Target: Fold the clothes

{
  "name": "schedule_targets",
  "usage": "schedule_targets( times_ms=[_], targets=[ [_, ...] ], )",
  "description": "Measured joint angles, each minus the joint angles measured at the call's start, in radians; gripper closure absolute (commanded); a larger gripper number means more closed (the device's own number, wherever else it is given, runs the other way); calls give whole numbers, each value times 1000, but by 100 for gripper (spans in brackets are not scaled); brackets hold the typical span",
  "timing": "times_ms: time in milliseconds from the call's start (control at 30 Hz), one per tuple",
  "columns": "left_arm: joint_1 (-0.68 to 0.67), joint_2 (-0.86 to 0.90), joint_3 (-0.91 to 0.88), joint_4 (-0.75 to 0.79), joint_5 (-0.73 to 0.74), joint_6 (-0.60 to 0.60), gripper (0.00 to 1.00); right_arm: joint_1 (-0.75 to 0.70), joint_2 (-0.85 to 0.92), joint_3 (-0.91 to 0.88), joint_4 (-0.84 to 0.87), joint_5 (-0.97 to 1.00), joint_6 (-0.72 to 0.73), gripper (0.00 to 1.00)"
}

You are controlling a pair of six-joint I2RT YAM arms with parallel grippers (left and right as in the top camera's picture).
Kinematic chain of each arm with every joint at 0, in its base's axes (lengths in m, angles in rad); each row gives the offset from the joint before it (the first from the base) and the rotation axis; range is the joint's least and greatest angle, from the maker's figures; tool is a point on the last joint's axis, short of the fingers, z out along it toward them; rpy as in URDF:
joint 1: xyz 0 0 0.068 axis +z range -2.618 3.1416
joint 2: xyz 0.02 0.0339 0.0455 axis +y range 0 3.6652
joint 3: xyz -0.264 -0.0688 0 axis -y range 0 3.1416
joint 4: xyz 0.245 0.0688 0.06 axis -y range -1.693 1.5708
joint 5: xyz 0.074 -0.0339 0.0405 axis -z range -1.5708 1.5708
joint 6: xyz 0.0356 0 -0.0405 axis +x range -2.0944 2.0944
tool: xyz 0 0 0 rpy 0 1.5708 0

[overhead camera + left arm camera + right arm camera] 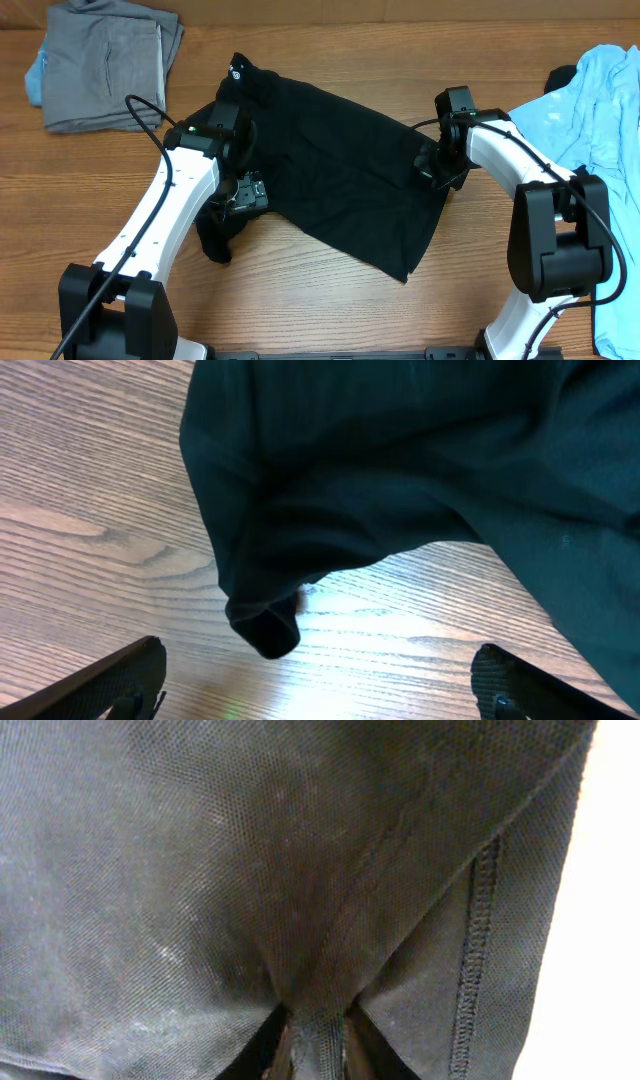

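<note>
Table: plain wood (330, 310) lay under both your arms, with the shirt (340, 170) across its middle.
Shirt: black and spread out on a slant; its long axis ran from the collar at far left to a hem corner at near right.
Left gripper (245, 192): it sat at the shirt's left edge with fingers (120, 675) spread wide and nothing in them.
Sleeve (265, 630): its bunched end lay on the wood just ahead of your left fingertips, between them.
Right gripper (440, 168): at the shirt's right edge, it was clamped on a pinch of cloth beside a seam.
Nearer arm: the left, for the sleeve. I judge you only needed to go forward and down.
Other clothes: a grey pile (100, 60) lay left of the shirt and a blue garment (600, 110) right of it, both apart from it.
</note>
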Motion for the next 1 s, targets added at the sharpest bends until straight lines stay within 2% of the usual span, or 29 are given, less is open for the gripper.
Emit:
schedule_targets(
  times_ms=[67, 333, 500, 800, 933, 967, 1000],
  targets=[
    [0, 0, 0, -4, 0, 0, 0, 0, 0, 0, 2, 0, 2, 96],
    [0, 0, 0, -6, 0, 0, 0, -12, 0, 2, 28, -1, 0, 96],
    [0, 0, 0, -6, 0, 16, 0, -76, 8, 76, 8, -1, 1, 96],
    [0, 0, 0, -8, 0, 21, 0, -235, 9, 156, 182, -3, 1, 94],
    [0, 0, 0, -10, 0, 23, 0, -317, 9, 164, 230, -1, -2, 82],
    [0, 0, 0, -10, 0, 23, 0, -325, 9, 165, 233, 0, -2, 64],
    [0, 0, 0, -9, 0, 23, 0, -343, 9, 169, 237, 0, -5, 20]
  ],
)
